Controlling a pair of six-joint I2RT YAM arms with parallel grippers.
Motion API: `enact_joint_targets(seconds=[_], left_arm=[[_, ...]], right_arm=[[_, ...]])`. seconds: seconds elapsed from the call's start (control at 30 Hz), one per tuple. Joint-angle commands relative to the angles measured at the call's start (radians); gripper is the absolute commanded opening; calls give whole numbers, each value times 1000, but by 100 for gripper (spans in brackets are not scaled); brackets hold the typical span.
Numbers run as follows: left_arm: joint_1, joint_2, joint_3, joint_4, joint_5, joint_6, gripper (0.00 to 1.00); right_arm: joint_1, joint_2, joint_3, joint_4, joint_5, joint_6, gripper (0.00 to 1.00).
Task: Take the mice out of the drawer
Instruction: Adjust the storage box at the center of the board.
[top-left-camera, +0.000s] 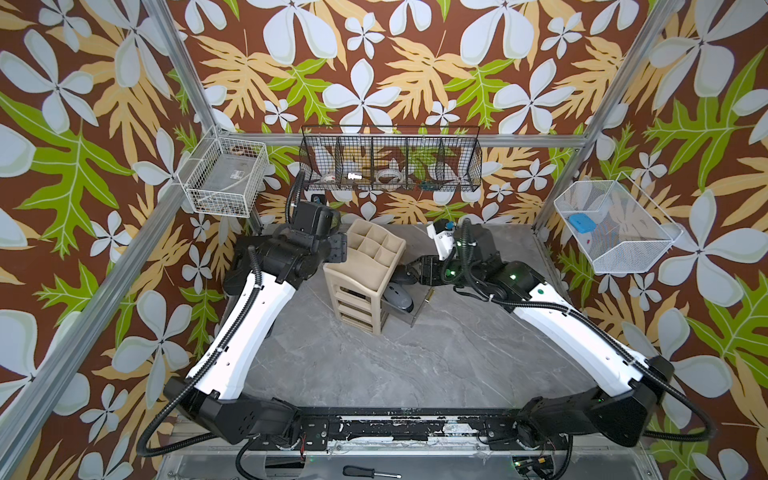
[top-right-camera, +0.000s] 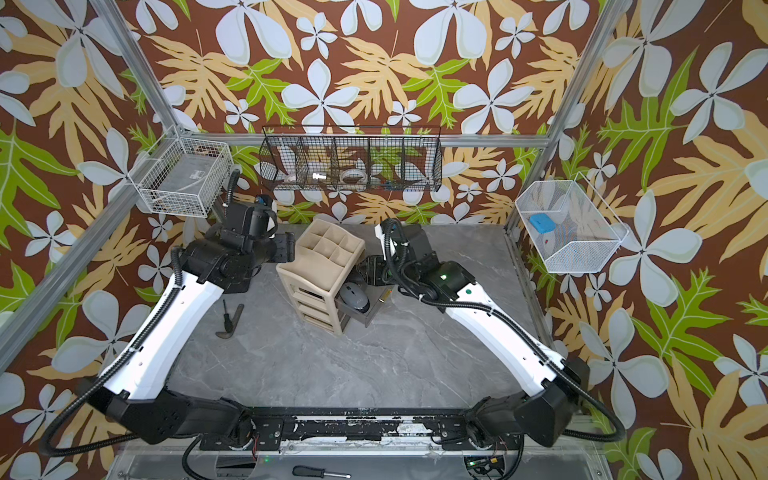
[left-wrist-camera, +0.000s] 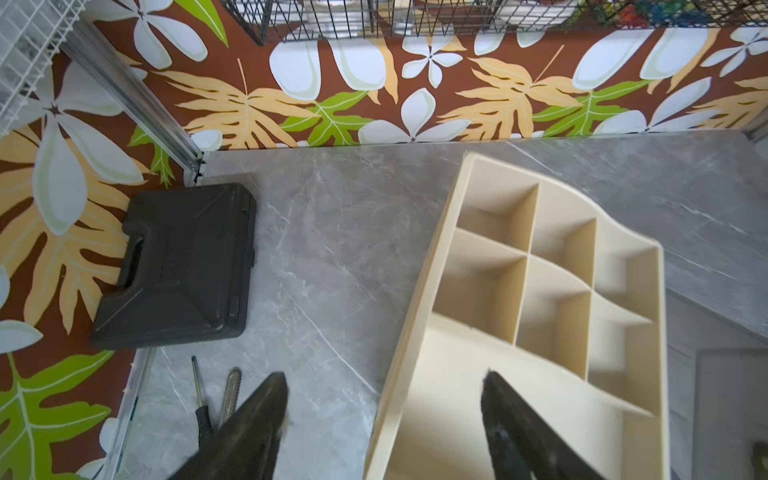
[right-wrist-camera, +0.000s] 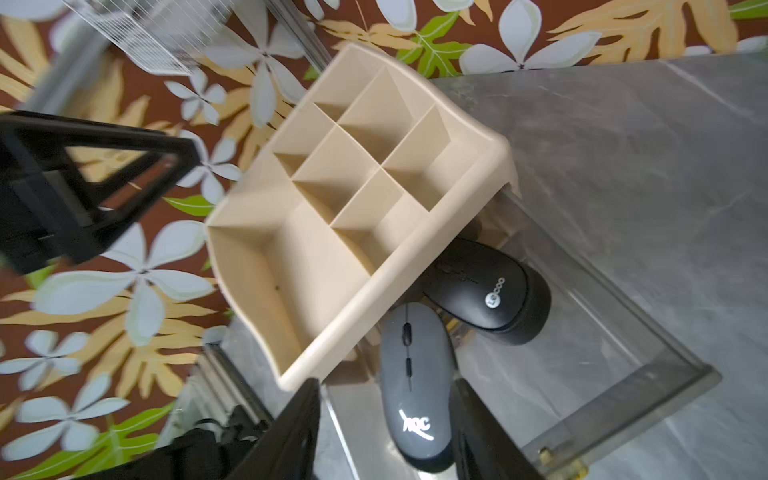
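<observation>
Fingers of right claw (right-wrist-camera: 384, 379) are seen apart, grey mouse (right-wrist-camera: 415, 399) between them, off-centre; centring is advised before closing, lest black mouse (right-wrist-camera: 490, 291) beyond be nudged.

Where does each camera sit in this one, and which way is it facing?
Top views: stereo pair high over the robot's base, looking down at the table; the left arm and right arm show, flanking the beige organiser.
Left wrist: on the left arm, looking past the open left tool at the organiser's top and a black case.
Right wrist: on the right arm, looking down past the right tool at the grey mouse and black mouse in the clear drawer.
Shared: every view shows the organiser.
</observation>
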Motion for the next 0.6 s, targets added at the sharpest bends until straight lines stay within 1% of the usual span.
enact_joint_targets(seconds=[0.0,0.1,0.2,0.27,0.43,0.57], left_arm=[[2,-79,-66,67,57,-34,78],[2,-162,-159,127,110,-77,79],[2,-227,-241,183,171,-129,79],[2,-260,-286,215,208,-160,80],[2,-328,-399,316,257,-254,80],[2,-345,-454,360,284,-305,80]], right_arm=[[47,91,135,-245,158,-160,55],[78,157,232,-322,196,-213,57],[91,190,274,-355,196,-243,59],[95,206,281,-375,193,-249,60],[113,231,282,-385,195,-258,65],[125,260,284,-390,191,-260,69]])
